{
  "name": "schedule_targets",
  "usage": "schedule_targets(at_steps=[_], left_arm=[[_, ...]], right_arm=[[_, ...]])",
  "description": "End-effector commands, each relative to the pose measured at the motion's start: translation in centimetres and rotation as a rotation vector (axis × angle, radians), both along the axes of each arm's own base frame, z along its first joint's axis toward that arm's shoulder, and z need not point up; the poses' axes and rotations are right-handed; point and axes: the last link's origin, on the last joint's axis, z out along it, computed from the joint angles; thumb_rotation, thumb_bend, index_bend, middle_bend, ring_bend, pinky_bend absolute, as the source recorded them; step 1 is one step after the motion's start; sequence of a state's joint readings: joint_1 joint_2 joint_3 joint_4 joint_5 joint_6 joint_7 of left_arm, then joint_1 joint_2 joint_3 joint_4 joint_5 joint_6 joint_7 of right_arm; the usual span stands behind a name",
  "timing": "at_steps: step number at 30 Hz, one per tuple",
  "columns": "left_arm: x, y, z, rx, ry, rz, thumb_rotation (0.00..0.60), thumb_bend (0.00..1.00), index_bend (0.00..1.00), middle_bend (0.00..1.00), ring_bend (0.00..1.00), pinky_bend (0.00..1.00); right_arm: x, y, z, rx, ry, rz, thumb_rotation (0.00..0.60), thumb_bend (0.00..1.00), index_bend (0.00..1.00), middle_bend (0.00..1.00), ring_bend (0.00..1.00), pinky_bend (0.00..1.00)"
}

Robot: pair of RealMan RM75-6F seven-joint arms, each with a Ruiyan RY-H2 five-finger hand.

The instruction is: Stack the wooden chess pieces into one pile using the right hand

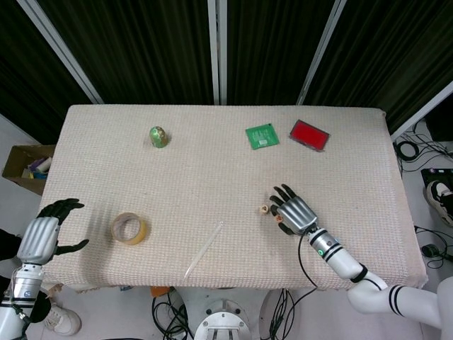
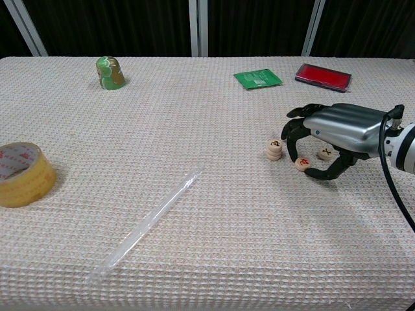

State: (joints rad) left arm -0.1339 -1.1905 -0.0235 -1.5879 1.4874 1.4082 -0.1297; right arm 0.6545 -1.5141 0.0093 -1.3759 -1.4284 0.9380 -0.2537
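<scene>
A stack of three wooden chess pieces [image 2: 274,149] stands on the table cloth right of centre, and shows as a small stack [image 1: 264,210] in the head view. A loose piece with a red mark [image 2: 302,163] lies just right of it. Another piece with a black mark [image 2: 326,153] lies under my right hand [image 2: 337,129] [image 1: 296,212]. That hand hovers low, palm down, with curled fingertips [image 2: 295,155] and the thumb on either side of the red-marked piece, which still lies on the cloth. My left hand [image 1: 44,237] is open at the table's left edge.
A roll of yellow tape [image 2: 23,173] sits at the left and a clear plastic tube [image 2: 146,225] lies in the middle front. At the back are a green figurine [image 2: 110,72], a green packet [image 2: 257,78] and a red box [image 2: 323,76].
</scene>
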Motion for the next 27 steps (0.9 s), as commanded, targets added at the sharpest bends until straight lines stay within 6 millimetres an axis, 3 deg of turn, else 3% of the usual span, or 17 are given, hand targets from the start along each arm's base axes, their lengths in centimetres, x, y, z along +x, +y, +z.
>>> schedule_targets(at_steps=[1, 6, 9, 18, 27], left_arm=[[0.0, 0.0, 0.1, 0.002, 0.002, -0.001, 0.600, 0.00, 0.27, 0.19, 0.17, 0.21], [0.1, 0.0, 0.2, 0.010, 0.005, -0.007, 0.600, 0.00, 0.27, 0.19, 0.17, 0.21], [0.3, 0.0, 0.0, 0.005, 0.003, -0.011, 0.600, 0.00, 0.27, 0.19, 0.17, 0.21], [0.4, -0.1, -0.4, -0.008, 0.006, -0.009, 0.600, 0.00, 0.27, 0.19, 0.17, 0.21], [0.2, 0.1, -0.6, -0.015, 0.001, -0.007, 0.600, 0.00, 0.27, 0.19, 0.17, 0.21]], right_arm=[[-0.1, 0.3, 1.5, -0.025, -0.012, 0.011, 0.600, 0.35, 0.51, 0.22, 0.00, 0.00], [0.9, 0.4, 5.1, -0.081, -0.035, 0.045, 0.600, 0.35, 0.51, 0.23, 0.00, 0.00], [2.1, -0.4, 5.5, -0.080, -0.036, 0.055, 0.600, 0.35, 0.51, 0.22, 0.00, 0.00], [5.4, -2.9, 2.2, -0.007, 0.025, 0.100, 0.600, 0.35, 0.52, 0.22, 0.00, 0.00], [6.1, -3.2, 0.6, 0.005, 0.073, 0.129, 0.600, 0.35, 0.52, 0.22, 0.00, 0.00]])
